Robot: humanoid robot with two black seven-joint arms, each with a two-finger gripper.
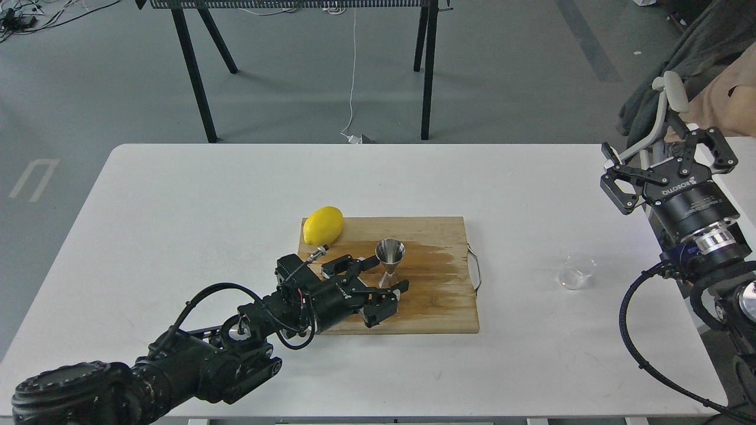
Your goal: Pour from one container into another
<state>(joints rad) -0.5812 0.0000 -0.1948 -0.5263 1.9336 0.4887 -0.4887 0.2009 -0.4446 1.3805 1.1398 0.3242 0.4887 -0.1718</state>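
The steel hourglass jigger stands upright on the wooden cutting board, near its middle. My left gripper lies low over the board and is open. One fingertip sits to the left of the jigger's waist and the other by its base, and neither clearly presses on it. The small clear glass cup stands alone on the white table, right of the board. My right gripper hangs open and empty above the table's right edge, well behind and above the cup.
A yellow lemon rests at the board's far-left corner, just behind my left wrist. The board shows a dark wet patch and a wire handle on its right end. A white chair part and cloth lie beyond the right edge.
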